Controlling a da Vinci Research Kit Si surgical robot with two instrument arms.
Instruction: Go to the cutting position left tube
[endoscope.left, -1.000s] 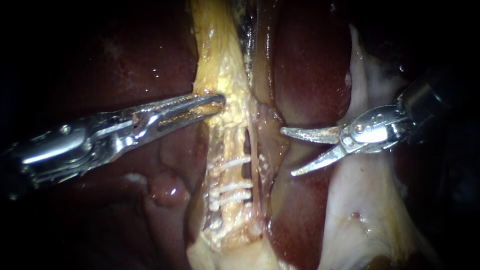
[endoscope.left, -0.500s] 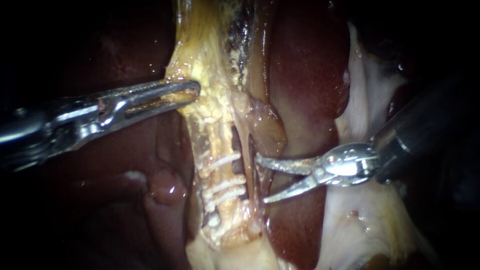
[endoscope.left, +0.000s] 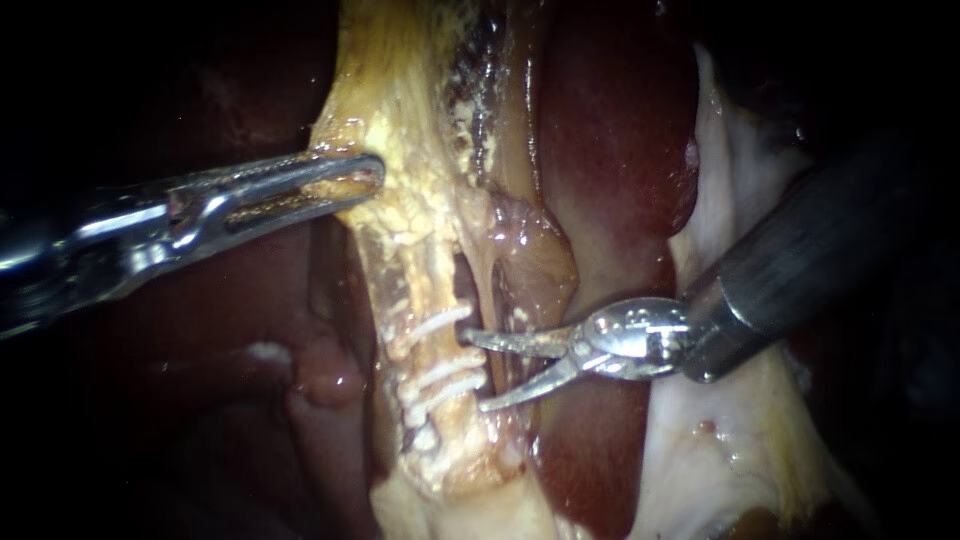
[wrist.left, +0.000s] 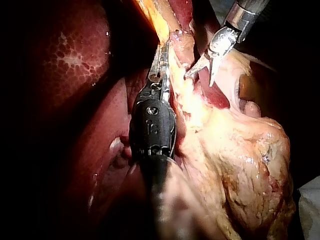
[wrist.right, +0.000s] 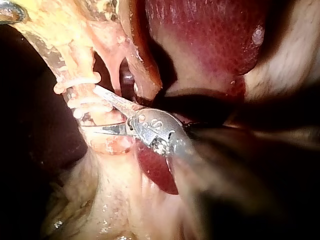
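Observation:
The left tube is a pale yellow strand with three white clips across it. My right instrument comes in from the right with its blades open at the tube's right edge. The upper blade tip lies between the top clip and the lower pair, and the lower tip lies just below that pair. The right wrist view shows the same open blades against the clipped tube. My left instrument is shut on the yellow tissue above the clips and holds it leftward. The left wrist view shows its jaws on that tissue.
A thinner strand runs just right of the left tube, under the right instrument's blades. Dark red liver lies on both sides. Whitish tissue sits under the right shaft. A small reddish lump lies left of the tube.
My right instrument has moved left and down from the liver to the clipped tube, blades still open. My left instrument has pulled the yellow tissue leftward, and the tube leans with it.

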